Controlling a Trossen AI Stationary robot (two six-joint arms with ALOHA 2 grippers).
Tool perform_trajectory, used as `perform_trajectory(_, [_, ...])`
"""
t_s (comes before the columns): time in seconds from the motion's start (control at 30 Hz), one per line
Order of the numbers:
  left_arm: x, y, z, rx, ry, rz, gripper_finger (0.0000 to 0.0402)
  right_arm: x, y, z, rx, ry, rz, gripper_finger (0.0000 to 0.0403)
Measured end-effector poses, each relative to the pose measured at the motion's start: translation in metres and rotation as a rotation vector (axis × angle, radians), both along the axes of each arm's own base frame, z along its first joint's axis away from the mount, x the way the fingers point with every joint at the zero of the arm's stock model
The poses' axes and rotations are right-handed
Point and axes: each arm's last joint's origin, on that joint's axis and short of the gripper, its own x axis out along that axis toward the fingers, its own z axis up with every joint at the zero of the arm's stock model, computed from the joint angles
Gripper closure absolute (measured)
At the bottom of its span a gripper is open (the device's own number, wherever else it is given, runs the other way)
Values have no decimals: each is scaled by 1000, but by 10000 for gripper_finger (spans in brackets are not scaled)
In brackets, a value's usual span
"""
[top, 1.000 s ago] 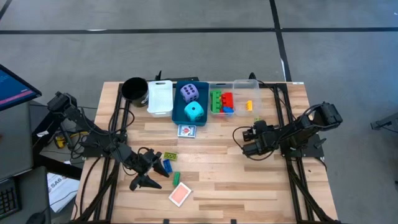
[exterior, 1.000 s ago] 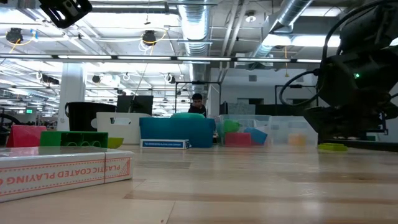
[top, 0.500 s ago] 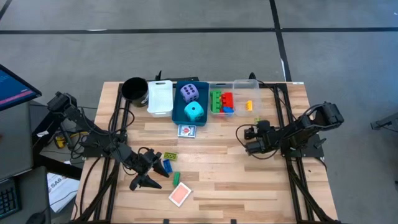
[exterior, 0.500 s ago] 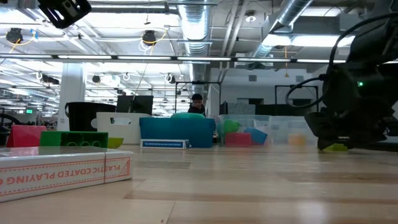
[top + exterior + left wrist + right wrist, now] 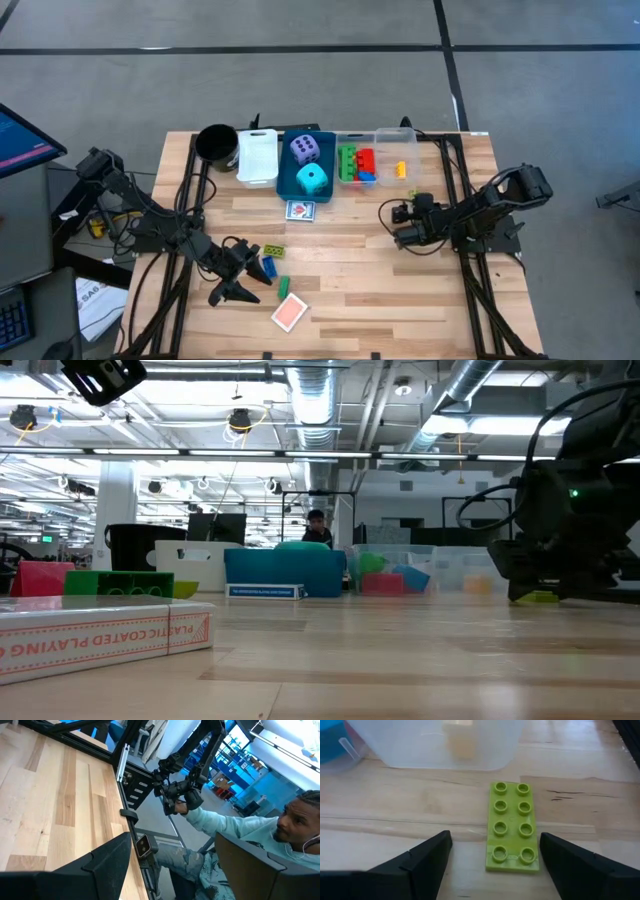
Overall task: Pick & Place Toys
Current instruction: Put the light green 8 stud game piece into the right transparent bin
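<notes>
A lime-green flat brick (image 5: 514,827) with eight studs lies flat on the table before the clear bins. My right gripper (image 5: 495,837) is low over it and open, one finger on either side and neither touching; the low view shows the brick (image 5: 538,597) under the gripper (image 5: 520,575). My left gripper (image 5: 233,292) waits open with nothing between its fingers at the near left, beside a green flat brick (image 5: 274,249), a blue brick (image 5: 268,266), a small green brick (image 5: 283,285) and a red card pack (image 5: 290,313).
Along the far edge stand a black cup (image 5: 216,143), a white bin (image 5: 258,170), a blue bin (image 5: 290,188) with a purple and a cyan die, and clear bins (image 5: 380,180) with bricks. A card box (image 5: 300,211) lies before the blue bin. A person sits beyond the table's near edge.
My right gripper has sunk a little toward the table, over the lime-green brick, rolling slightly, and then held still. The brick has not moved.
</notes>
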Motion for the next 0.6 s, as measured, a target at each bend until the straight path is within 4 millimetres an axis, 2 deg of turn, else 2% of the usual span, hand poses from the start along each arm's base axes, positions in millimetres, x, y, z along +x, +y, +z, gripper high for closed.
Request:
perform_trajectory(0.3, [0, 0, 0, 0, 0, 0, 120, 1, 3, 0, 0, -13, 19, 147])
perform_trajectory(0.6, [0, 0, 0, 0, 0, 0, 120, 2, 4, 0, 2, -27, 20, 261])
